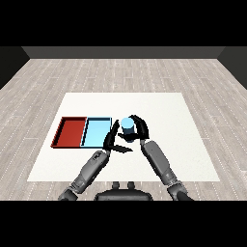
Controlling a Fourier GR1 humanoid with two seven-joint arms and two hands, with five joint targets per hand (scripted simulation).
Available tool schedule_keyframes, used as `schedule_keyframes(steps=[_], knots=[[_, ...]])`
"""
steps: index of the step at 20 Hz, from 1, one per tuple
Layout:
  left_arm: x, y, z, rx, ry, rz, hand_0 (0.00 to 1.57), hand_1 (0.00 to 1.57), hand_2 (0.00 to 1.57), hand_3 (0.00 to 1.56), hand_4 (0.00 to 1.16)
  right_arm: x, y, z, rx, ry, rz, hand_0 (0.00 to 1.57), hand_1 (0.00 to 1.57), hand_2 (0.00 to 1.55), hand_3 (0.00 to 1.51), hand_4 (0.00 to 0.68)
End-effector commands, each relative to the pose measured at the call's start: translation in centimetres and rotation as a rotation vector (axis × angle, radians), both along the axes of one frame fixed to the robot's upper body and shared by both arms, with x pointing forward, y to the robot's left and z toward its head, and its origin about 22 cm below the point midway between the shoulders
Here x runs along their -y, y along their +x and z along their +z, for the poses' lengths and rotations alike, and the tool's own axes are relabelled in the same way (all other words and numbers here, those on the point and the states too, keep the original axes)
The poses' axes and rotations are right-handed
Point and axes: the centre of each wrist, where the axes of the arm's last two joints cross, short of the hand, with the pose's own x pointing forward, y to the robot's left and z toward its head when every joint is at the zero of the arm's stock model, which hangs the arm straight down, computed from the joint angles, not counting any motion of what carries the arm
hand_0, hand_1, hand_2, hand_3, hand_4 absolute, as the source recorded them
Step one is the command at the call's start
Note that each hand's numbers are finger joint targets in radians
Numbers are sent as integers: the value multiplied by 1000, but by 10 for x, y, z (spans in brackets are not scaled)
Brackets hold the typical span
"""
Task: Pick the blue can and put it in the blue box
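The blue can stands upright just right of the light blue tray. My right hand is curled round the can, fingers over its far side and thumb in front. My left hand is beside the tray's right edge, left of the can, with its fingers straight. Whether the can rests on the table or is lifted a little I cannot tell.
The red tray lies against the left side of the light blue tray; nothing lies in either. Both sit on the left half of the white table. A grey plank floor surrounds the table.
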Motion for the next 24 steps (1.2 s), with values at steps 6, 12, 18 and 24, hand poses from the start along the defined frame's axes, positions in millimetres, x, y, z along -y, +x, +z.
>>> schedule_keyframes(steps=[6, 12, 18, 24], knots=[[13, -4, -12, -34, -5, 0, 0, 0, 0, 0, 0, -14, -9, -9, 28, 2, 38, 1434, 1434, 1462, 1374, 551], [25, 9, 1, -49, 20, -19, 0, 0, 0, 0, 0, -19, -8, -5, 27, -5, 46, 1420, 1420, 1457, 1363, 559], [16, 9, -12, -52, 22, 2, 0, 0, 0, 0, 0, -13, -9, -1, 22, 35, 67, 1428, 1428, 1463, 1381, 552], [19, 2, 4, -52, 40, 5, 0, 0, 0, 0, 0, -19, -8, -9, 17, 7, 72, 1421, 1421, 1457, 1370, 541]])
